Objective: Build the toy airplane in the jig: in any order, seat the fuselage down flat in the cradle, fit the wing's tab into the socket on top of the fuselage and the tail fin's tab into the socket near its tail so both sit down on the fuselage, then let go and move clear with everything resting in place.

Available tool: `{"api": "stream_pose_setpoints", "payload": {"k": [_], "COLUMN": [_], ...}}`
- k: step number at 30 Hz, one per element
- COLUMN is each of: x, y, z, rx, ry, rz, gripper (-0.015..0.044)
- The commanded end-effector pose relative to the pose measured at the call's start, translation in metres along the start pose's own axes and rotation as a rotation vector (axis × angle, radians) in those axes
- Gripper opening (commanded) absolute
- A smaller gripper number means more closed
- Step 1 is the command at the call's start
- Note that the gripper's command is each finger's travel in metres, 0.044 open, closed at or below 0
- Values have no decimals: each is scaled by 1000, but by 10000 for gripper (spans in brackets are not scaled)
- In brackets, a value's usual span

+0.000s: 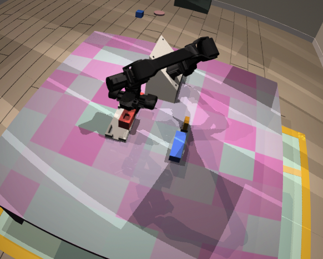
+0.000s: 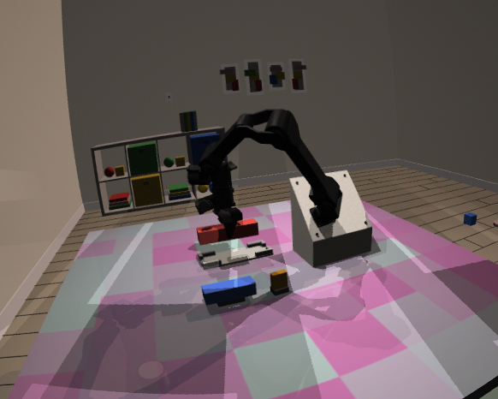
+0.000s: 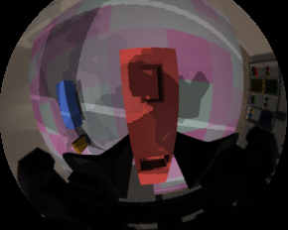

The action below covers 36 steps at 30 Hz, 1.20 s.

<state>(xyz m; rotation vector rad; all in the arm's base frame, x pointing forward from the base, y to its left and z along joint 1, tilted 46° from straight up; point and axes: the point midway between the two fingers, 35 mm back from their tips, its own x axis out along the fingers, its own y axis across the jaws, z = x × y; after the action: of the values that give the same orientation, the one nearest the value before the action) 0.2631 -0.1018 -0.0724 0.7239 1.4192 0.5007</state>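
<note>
Over the cradle, the red block hangs in the fingers.

Closed on its sides, the fingers hold it above the cradle, sockets facing up, the larger toward 12 o'clock and the smaller toward 6 in the wrist view. Seen from the top, the blue block rests on the surface at 4 o'clock from the cradle; the orange piece stands at the blue block's 1 o'clock.

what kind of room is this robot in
Probably a playroom or child's bedroom: a cubby shelf with bright bins and balls, colourful wall pictures, and a blue block on the wooden floor.
</note>
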Motion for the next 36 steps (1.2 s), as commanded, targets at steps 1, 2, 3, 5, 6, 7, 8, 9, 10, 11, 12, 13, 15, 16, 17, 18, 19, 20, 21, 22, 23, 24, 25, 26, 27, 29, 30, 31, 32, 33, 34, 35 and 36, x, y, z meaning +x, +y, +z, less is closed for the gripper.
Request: {"api": "stream_pose_setpoints", "payload": {"k": [1,2,3,5,6,7,8,9,10,11,12,13,15,16,17,18,19,20,21,22,23,24,25,26,27,29,30,31,32,33,34,35,36], "x": [5,7,8,11,13,14,16,17,19,20,22,24,26,26,26,26,26,26,26,26,26,26,26,26,26,26,26,26,26,26,26,26,26], "y": [-15,-18,-21,-27,-30,-33,-35,-38,-41,-44,-46,-49,-53,-53,-53,-53,-53,-53,-53,-53,-53,-53,-53,-53,-53,-53,-53,-53,-53,-53,-53,-53,-53], "z": [-2,-2,-3,-4,-4,-5,-6,-6,-7,-8,-8,-9,-10,-10,-10,-10,-10,-10,-10,-10,-10,-10,-10,-10,-10,-10,-10,-10,-10,-10,-10,-10,-10], "rx": [-14,-18,-21,-27,-31,-34,-37,-40,-44,-47,-50,-54,-58,-59,-59,-59,-59,-59,-59,-59,-59,-59,-59,-59,-59,-59,-59,-59,-59,-59,-59,-59,-59], "ry": [-1,-2,-2,-2,-2,-2,-3,-3,-3,-3,-3,-3,-4,-4,-4,-4,-4,-4,-4,-4,-4,-4,-4,-4,-4,-4,-4,-4,-4,-4,-4,-4,-4], "rz": [-4,-4,-4,-4,-4,-3,-3,-3,-3,-3,-3,-3,-2,-2,-2,-2,-2,-2,-2,-2,-2,-2,-2,-2,-2,-2,-2,-2,-2,-2,-2,-2,-2], "gripper": [0,0,0,0,0,0,0,0,0,0,0,0,0,0,26,53,79,105,131,157,184,195,195,195,195,195,195,195,195,195,195,195,195]}}
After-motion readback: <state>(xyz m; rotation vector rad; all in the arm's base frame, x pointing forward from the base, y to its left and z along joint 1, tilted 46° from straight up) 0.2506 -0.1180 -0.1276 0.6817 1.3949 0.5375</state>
